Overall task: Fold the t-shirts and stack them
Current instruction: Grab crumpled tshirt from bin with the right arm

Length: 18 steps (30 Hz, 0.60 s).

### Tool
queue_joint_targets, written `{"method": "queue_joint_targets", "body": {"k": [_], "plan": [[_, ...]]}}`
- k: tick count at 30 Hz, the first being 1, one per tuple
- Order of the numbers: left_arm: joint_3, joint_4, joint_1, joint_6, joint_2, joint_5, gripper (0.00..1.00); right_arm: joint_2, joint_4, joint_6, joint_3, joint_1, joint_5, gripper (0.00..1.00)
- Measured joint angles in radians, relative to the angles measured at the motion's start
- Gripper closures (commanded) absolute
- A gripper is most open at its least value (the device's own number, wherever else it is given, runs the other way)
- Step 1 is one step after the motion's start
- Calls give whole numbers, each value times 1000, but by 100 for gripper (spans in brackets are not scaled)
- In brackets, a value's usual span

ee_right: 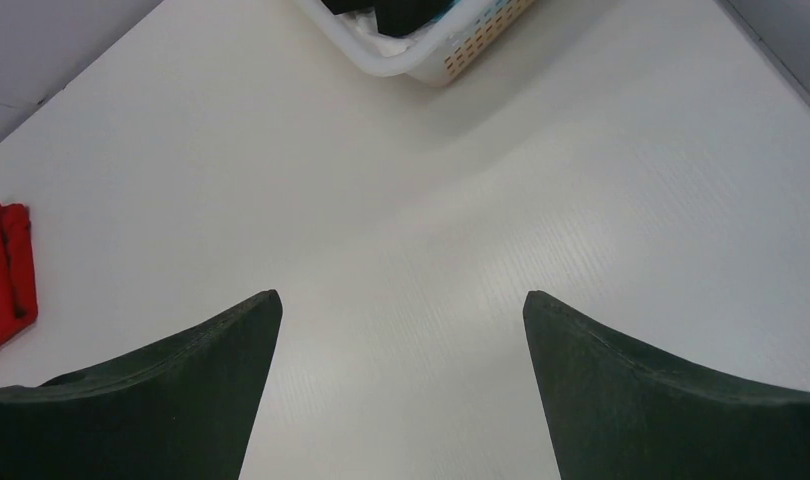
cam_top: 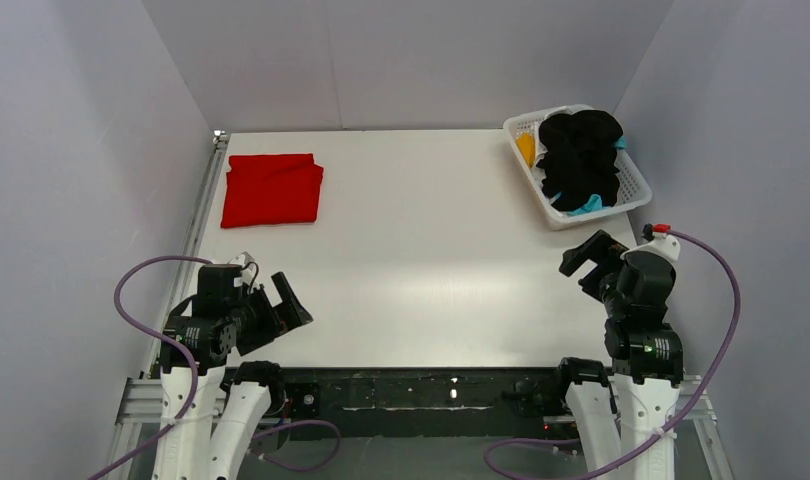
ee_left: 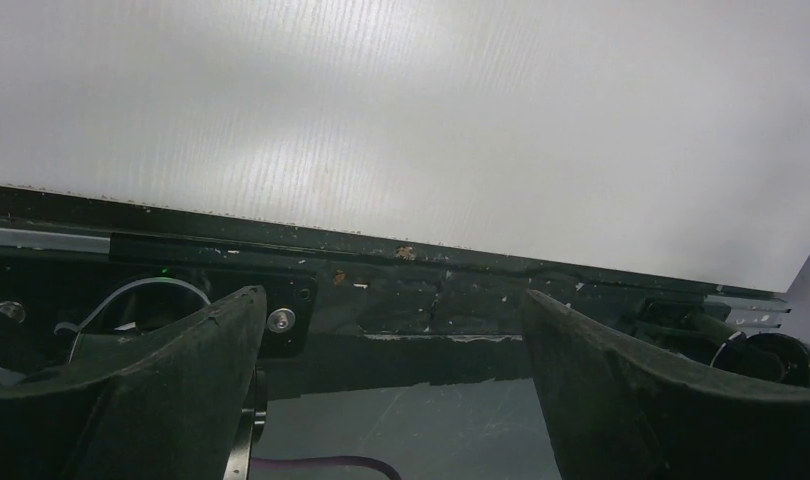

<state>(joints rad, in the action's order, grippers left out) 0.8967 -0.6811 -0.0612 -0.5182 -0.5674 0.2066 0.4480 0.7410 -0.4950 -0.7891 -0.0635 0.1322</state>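
A folded red t-shirt [cam_top: 272, 189] lies at the table's far left; its edge also shows in the right wrist view [ee_right: 3, 270]. A crumpled black t-shirt [cam_top: 579, 158] fills the white lattice basket [cam_top: 550, 208] at the far right, with orange cloth [cam_top: 526, 148] and cyan cloth [cam_top: 587, 206] peeking beside it. My left gripper [cam_top: 289, 301] is open and empty at the near left, over the table's front edge [ee_left: 401, 252]. My right gripper [cam_top: 585, 262] is open and empty at the near right, in front of the basket [ee_right: 421, 50].
Grey walls close in the table [cam_top: 431, 250] on the left, back and right. A metal rail [cam_top: 196, 225] runs along the table's left edge. Purple cables [cam_top: 726, 300] loop beside both arm bases.
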Motion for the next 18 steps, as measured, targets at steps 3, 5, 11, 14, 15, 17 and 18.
{"method": "queue_joint_targets", "body": {"k": [3, 5, 11, 14, 15, 17, 18], "plan": [[0, 1, 0, -3, -5, 2, 1, 21, -4, 11, -7, 0, -15, 0], [3, 0, 0, -8, -26, 19, 1, 45, -8, 19, -23, 0, -37, 0], [32, 14, 0, -15, -125, 44, 1, 254, -16, 44, -220, 0, -77, 0], [42, 24, 0, -16, -153, 45, 1, 400, -50, 82, -339, 0, -72, 0], [47, 25, 0, -17, -158, 43, 1, 454, -56, 104, -382, 0, -71, 0], [55, 26, 0, -20, -162, 31, 1, 555, -67, 146, -462, -1, -71, 0], [58, 26, 0, -23, -162, 17, 0, 620, -71, 175, -511, -1, -70, 4]]}}
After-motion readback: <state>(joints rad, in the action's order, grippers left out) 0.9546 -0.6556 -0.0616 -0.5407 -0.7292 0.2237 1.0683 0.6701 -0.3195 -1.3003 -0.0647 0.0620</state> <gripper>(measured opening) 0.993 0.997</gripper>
